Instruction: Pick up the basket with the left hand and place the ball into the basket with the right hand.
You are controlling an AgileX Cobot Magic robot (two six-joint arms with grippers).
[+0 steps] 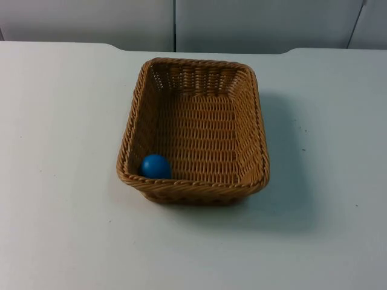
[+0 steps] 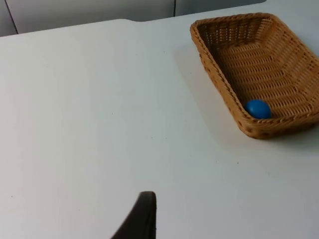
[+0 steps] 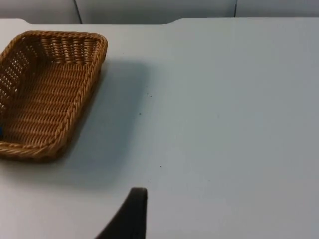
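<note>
Both waiting arms' fingers: state unclear; blue ball lies in the basket.

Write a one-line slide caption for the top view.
Blue ball lying in a near corner of the wicker basket, which stands on the white table.

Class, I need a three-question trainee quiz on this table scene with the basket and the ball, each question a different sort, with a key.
1. True or false: the blue ball lies on the white table beside the wicker basket.
2. Multiple choice: the ball sits in the basket's A) far corner by the wall, B) middle, C) near corner on the left arm's side.
3. Fill in: the basket stands ___ on the table, held by no gripper.

Key: 1 false, it lies inside the basket; 2 C; 3 flat.
</note>
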